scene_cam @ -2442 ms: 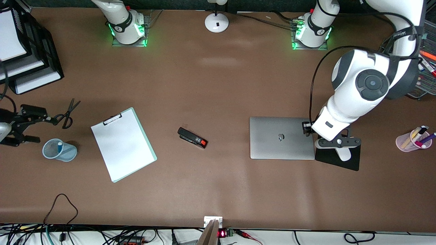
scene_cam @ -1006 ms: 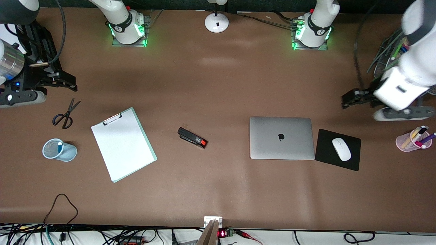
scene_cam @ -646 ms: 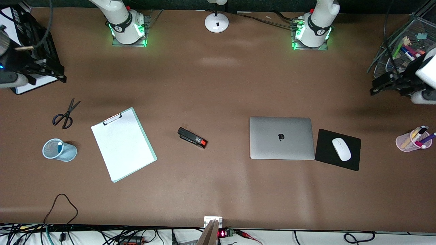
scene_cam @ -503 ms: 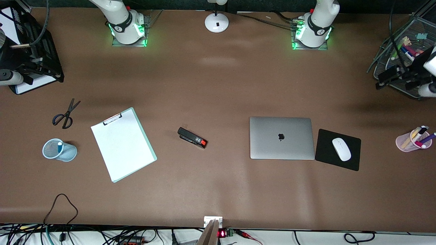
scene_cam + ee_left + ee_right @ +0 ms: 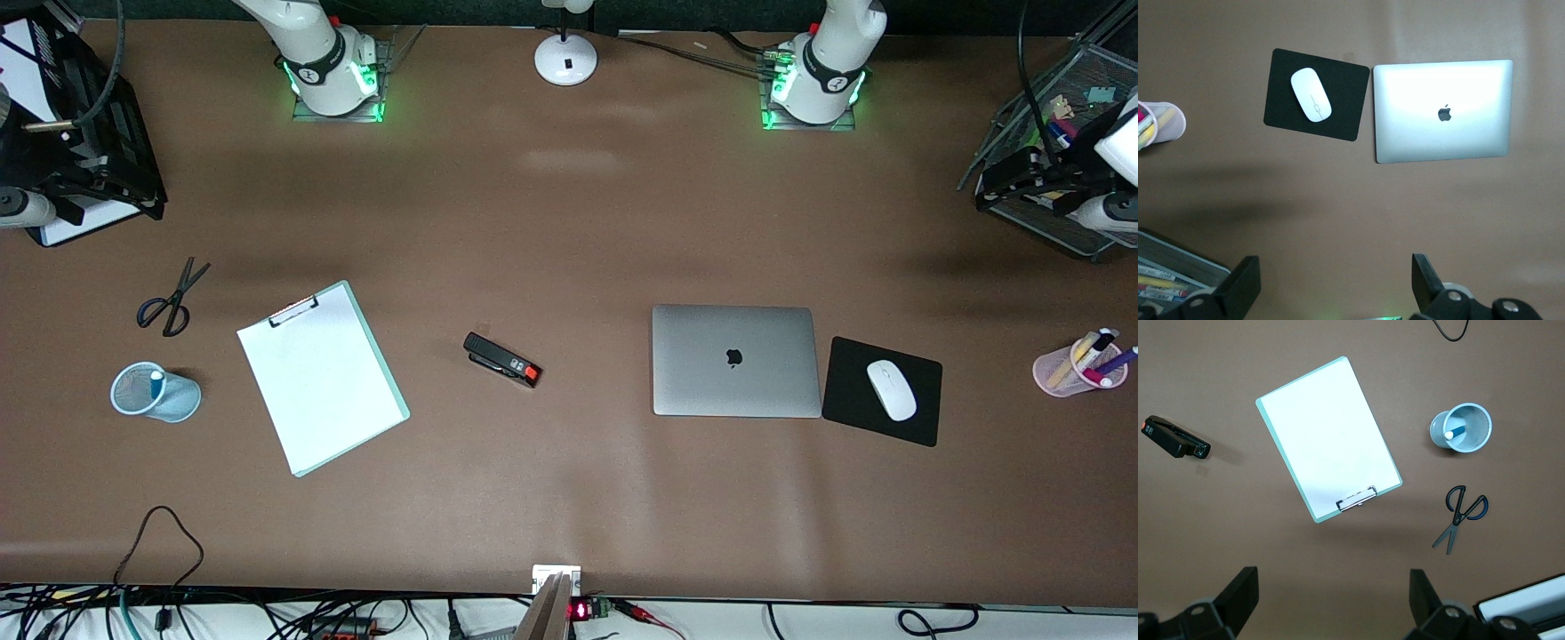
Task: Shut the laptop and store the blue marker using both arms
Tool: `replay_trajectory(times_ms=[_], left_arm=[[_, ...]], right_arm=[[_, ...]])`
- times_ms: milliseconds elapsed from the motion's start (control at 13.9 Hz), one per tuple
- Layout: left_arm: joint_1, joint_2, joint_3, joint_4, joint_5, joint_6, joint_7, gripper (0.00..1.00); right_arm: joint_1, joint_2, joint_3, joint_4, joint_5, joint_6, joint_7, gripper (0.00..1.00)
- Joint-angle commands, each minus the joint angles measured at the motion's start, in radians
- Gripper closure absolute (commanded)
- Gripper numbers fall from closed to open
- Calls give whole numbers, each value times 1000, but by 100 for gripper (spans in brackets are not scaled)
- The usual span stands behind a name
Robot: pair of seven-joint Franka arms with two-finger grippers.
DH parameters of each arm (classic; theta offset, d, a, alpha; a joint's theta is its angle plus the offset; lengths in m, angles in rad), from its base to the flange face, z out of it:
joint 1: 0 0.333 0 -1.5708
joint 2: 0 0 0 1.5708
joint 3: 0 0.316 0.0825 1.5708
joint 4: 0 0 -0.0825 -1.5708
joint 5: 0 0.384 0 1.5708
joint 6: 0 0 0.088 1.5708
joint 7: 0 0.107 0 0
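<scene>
- Front view: the laptop [image 5: 736,360] lies shut on the brown counter [image 5: 569,498], logo up, with the black mousepad [image 5: 858,418] just beside it toward the left arm's end and a white mouse [image 5: 891,389] on that pad. The blue marker [image 5: 156,382] stands in the blue mesh cup [image 5: 182,402] toward the right arm's end, whitish end up. Scissors [image 5: 171,298] lie near the cup, farther from the camera; a clipboard [image 5: 320,378] and a black stapler [image 5: 502,359] sit between cup and laptop. The left gripper [image 5: 1013,173] hangs over the rim of the wire tray [image 5: 1098,62]; the right gripper [image 5: 62,191] is over the black paper tray [image 5: 133,151] at the counter's edge.
- Left wrist view: the left gripper [image 5: 1335,287] has its fingers [image 5: 1245,287] spread wide, nothing between them, high over bare counter. Closed laptop [image 5: 1443,111], mousepad [image 5: 1338,120] and mouse [image 5: 1311,95] all show, and the pink cup [image 5: 1165,123] is at the picture's edge.
- Right wrist view: the right gripper [image 5: 1331,603] is spread wide too and empty, over bare counter. The blue marker [image 5: 1454,431] leans inside the mesh cup [image 5: 1475,423], scissors [image 5: 1460,514] near it, clipboard [image 5: 1328,437] and stapler [image 5: 1175,439] well apart.
</scene>
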Motion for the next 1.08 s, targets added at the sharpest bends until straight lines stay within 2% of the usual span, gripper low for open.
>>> replay_trajectory(times_ms=[0,718,1006], left_arm=[[-25,-16,2,1,19,1,-18,0],[-42,12,-4,26,14,-1,-81,0],[-42,25,-15,29,3,2,-137,0]], right_arm=[[-8,-31,2,-37,16,34,11,0],[-6,-48,2,-52,18,50,14,0],[-17,-89,2,-126,18,100,13,0]])
